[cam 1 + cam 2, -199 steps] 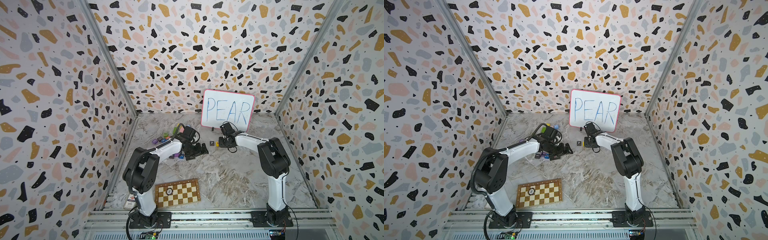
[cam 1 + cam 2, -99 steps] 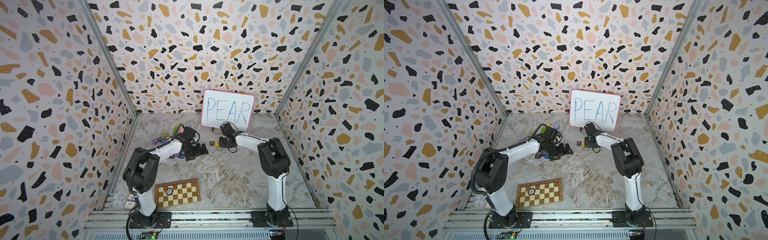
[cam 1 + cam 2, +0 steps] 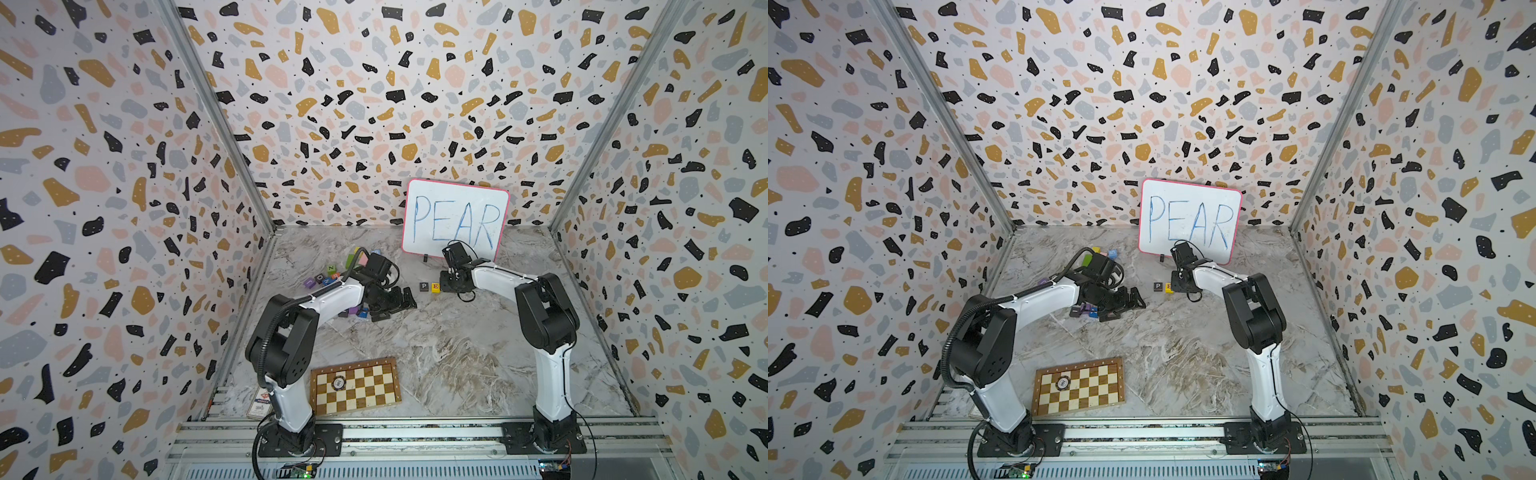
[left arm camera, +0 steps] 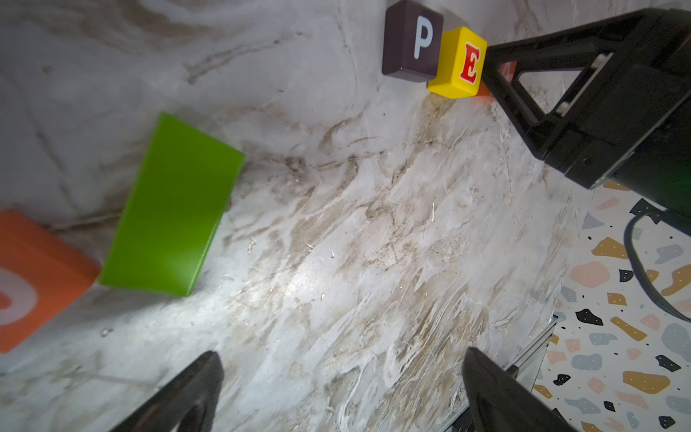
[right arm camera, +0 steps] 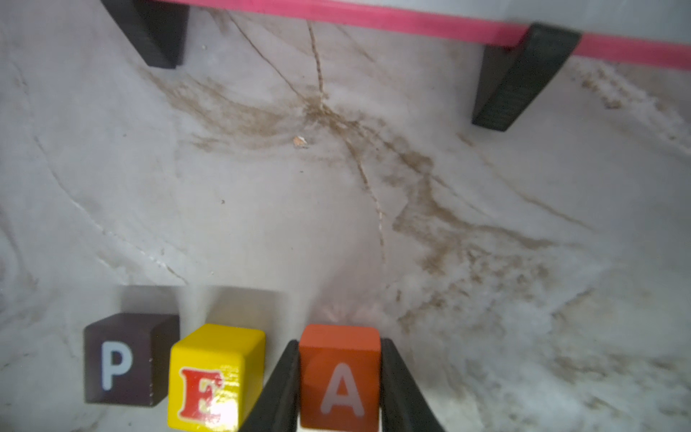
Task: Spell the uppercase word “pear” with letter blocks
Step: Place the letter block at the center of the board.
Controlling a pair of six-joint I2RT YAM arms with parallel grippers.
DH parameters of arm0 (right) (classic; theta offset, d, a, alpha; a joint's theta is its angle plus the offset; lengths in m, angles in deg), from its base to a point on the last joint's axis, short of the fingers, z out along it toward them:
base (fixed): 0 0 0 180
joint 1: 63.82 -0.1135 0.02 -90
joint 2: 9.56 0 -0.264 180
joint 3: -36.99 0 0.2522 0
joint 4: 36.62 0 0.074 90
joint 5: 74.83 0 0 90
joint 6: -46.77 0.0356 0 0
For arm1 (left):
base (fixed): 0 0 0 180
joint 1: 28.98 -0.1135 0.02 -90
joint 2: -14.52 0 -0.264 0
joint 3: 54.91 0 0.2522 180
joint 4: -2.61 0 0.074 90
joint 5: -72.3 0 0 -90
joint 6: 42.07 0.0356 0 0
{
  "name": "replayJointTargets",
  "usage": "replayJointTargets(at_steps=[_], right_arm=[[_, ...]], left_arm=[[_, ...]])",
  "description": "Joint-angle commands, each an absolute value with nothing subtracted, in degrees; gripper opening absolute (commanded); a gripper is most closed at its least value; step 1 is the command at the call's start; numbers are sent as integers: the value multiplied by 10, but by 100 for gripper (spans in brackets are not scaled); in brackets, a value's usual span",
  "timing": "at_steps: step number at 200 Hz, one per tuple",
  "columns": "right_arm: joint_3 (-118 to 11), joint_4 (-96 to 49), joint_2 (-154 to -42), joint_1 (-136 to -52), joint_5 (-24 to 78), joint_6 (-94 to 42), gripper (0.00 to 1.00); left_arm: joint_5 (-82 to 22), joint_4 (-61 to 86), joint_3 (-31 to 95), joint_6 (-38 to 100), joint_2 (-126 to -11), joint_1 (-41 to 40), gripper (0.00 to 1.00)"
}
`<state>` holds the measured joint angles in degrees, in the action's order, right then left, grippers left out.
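Note:
A dark P block (image 5: 123, 359) and a yellow E block (image 5: 213, 377) stand side by side on the marble floor, in front of the whiteboard. My right gripper (image 5: 339, 348) is shut on the orange-red A block (image 5: 340, 377), holding it just right of the E, with a finger in the gap between. In both top views the P (image 3: 423, 286) and E (image 3: 435, 286) show beside the right gripper (image 3: 448, 286). My left gripper (image 4: 342, 357) is open over bare floor, left of the row (image 3: 397, 308). From the left wrist view, P (image 4: 413, 41) and E (image 4: 461, 63) are seen.
The whiteboard (image 3: 456, 220) reading PEAR leans at the back wall on black feet (image 5: 519, 74). A pile of coloured blocks (image 3: 328, 278) lies behind the left arm. A green bar (image 4: 175, 209) and an orange block (image 4: 33, 284) lie near the left gripper. A chessboard (image 3: 355, 386) sits at the front.

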<state>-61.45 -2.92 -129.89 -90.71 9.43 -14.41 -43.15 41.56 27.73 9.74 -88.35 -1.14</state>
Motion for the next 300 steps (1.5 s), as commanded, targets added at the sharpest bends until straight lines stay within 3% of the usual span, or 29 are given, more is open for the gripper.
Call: replayJointTargets(at_steps=[1, 123, 221, 300], right_arm=[[-633, -9, -1303, -909, 96, -138, 32], [-636, -10, -1308, -912, 94, -135, 34], [-648, 1, -1303, -912, 89, -138, 41], [-648, 12, -1247, -915, 67, -148, 42]], left_arm=[[-434, 409, 273, 100, -865, -16, 100], [-433, 409, 271, 100, -859, -17, 100], [-434, 416, 282, 102, -860, -17, 100], [-424, 426, 290, 107, -841, -18, 100]])
